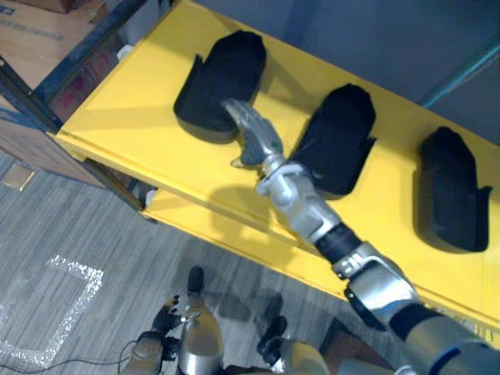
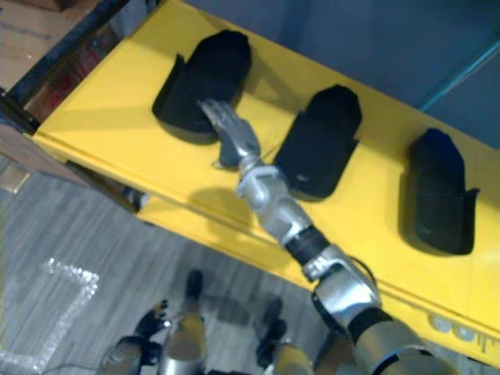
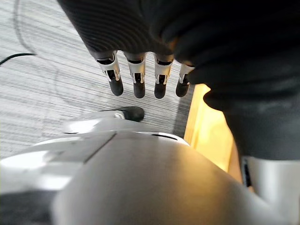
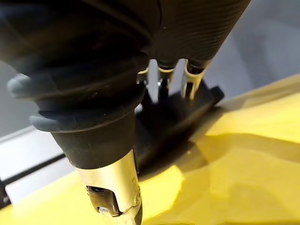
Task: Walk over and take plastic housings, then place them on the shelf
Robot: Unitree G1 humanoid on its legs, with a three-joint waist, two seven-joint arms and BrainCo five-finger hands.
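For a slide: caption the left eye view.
Right hand reaches the leftmost housing, one of three on the yellow shelf.

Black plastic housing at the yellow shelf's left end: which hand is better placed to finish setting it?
Right. The right hand reaches across the yellow shelf, with straight fingers on that black plastic housing. The left hand hangs open down by the floor, away from the shelf.
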